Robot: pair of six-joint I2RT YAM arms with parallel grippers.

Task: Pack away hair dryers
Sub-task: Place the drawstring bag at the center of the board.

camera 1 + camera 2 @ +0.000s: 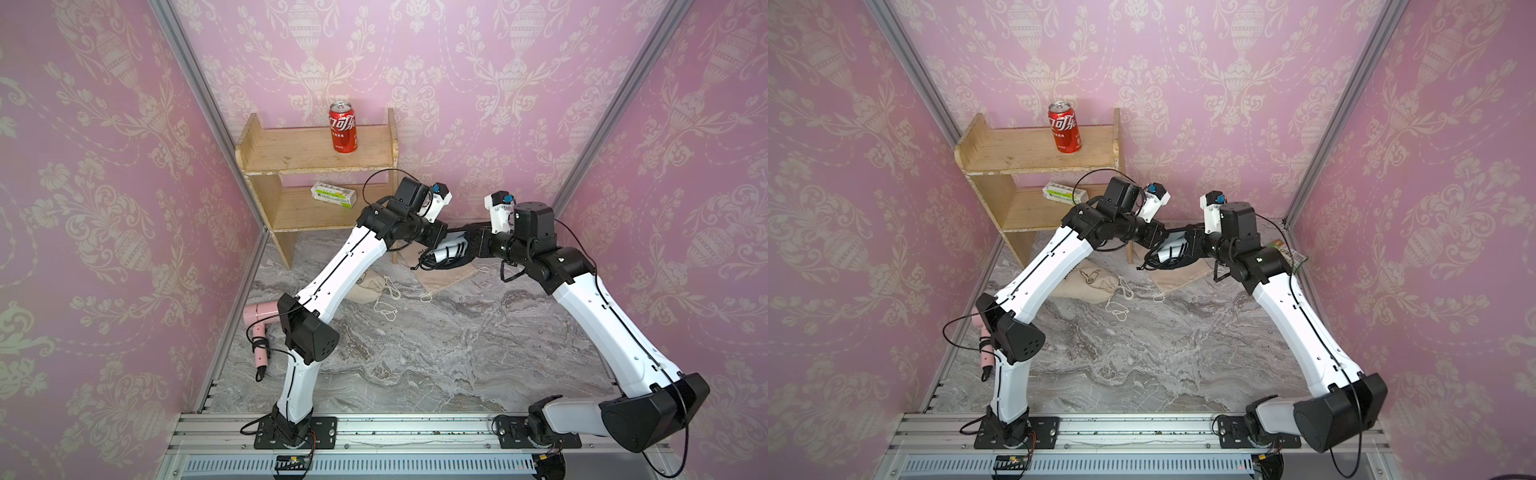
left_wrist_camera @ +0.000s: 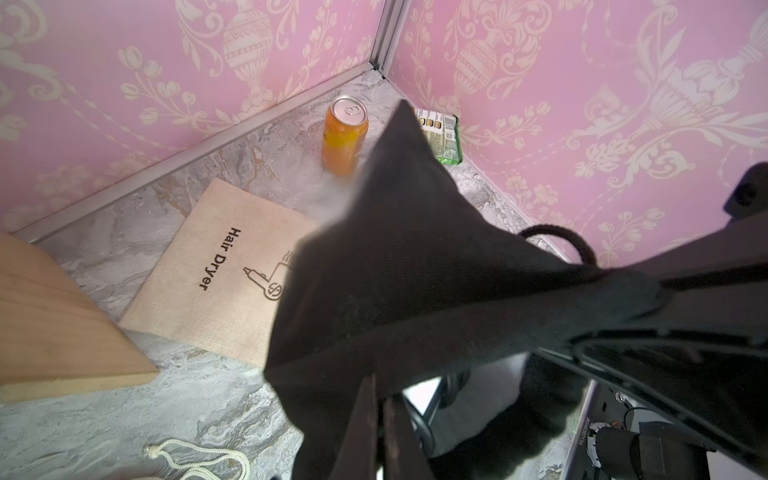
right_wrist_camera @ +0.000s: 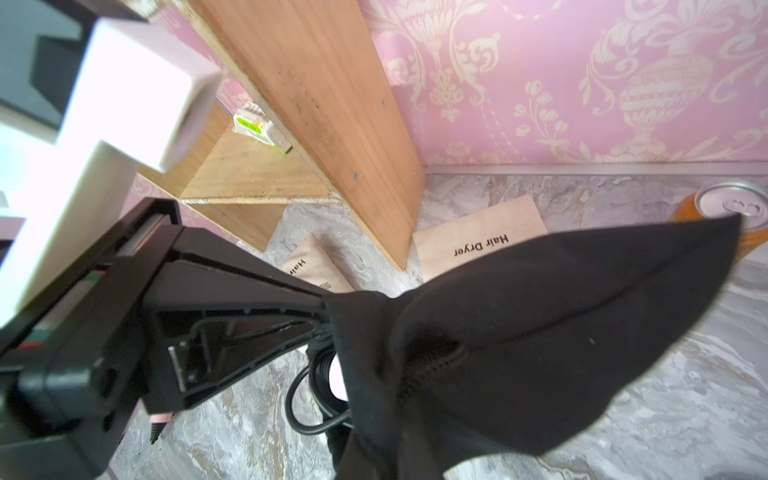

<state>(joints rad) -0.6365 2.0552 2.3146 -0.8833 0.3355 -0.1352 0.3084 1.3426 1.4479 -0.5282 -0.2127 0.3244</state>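
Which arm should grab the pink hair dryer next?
Left, probably. The pink hair dryer lies by the wall beside the left arm's elbow, far from the right arm. The left tool is shut on the black pouch, so it must let go first.

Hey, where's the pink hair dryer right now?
In a top view the pink hair dryer lies at the left edge of the marble floor, right beside the left arm's black elbow and nearer the robot's base than the wooden shelf.
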